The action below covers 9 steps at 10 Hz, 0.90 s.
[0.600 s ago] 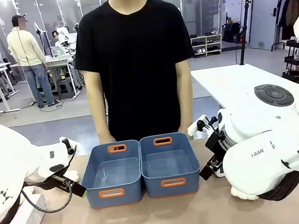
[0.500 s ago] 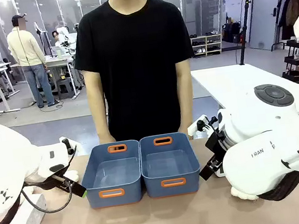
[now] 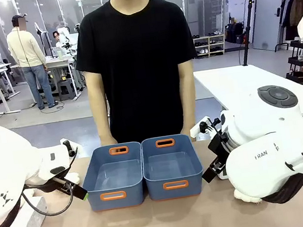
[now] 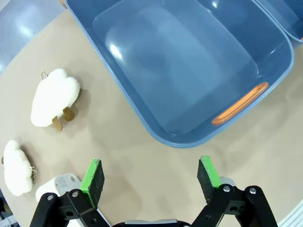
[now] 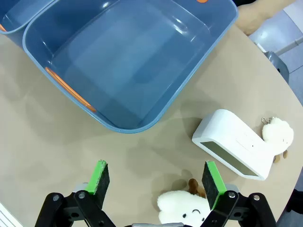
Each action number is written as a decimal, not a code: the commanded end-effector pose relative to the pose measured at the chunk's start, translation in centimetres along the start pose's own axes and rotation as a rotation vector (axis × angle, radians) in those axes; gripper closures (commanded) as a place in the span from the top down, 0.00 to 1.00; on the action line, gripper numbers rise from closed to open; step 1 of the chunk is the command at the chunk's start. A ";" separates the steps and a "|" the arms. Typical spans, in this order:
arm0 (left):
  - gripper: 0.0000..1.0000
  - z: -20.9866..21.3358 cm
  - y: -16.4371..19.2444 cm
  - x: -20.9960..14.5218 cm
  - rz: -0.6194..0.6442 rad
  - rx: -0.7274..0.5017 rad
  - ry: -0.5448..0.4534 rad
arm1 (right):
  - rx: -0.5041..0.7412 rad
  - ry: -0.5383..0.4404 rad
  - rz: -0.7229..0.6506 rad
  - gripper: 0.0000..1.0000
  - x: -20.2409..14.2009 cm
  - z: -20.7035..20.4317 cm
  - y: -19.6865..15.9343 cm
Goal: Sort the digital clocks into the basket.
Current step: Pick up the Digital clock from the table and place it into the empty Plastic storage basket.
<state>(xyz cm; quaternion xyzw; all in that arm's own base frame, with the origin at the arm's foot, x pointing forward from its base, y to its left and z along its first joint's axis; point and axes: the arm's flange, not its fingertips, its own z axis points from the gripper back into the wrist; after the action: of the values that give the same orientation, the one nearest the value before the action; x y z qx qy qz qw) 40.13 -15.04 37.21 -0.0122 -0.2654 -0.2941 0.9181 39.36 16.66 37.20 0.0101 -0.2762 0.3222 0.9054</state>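
Beige table (image 3: 167, 224) carries two blue-grey tubs, touching side by side, in front of a person (image 3: 134, 54) in a black shirt. My left gripper (image 4: 150, 163) hangs over the table just beside the left basket (image 3: 129, 198), its green pads wide apart and holding nothing. My right gripper (image 5: 155, 166) is spread the same way, near the right basket (image 3: 158, 192). One digital clock (image 5: 232, 144) lies on the table outside the right basket, between a cream plush toy (image 5: 182, 208) and a second plush toy (image 5: 277, 135). The other clock (image 3: 26, 221) sits at the near left side, outside both baskets.
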 end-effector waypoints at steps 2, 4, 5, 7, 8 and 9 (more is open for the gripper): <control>1.00 0.0 0.0 0.0 0.000 0.000 0.000 | 0.000 0.000 -0.002 1.00 0.0 0.0 0.0; 1.00 1.3 1.2 1.7 -0.001 -0.009 0.013 | 0.062 0.024 -0.017 1.00 1.3 1.8 -1.5; 1.00 3.0 2.8 2.7 0.040 -0.146 0.037 | 0.166 0.023 -0.044 1.00 2.4 3.7 -3.3; 1.00 5.2 6.8 2.0 0.111 -0.413 0.017 | 0.408 -0.016 -0.122 1.00 3.1 6.1 -7.2; 1.00 6.4 9.0 1.3 0.129 -0.572 -0.027 | 0.524 -0.047 -0.163 1.00 2.9 6.7 -9.1; 1.00 7.9 11.7 -0.1 0.153 -0.763 -0.118 | 0.728 -0.124 -0.232 1.00 1.6 7.7 -11.8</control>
<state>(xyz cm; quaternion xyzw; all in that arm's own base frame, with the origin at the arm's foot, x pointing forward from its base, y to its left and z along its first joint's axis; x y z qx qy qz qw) 40.92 -8.51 46.29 -0.3201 -0.2294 -0.3150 0.8635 41.40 10.46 48.09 0.3130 -0.2335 0.3185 0.8637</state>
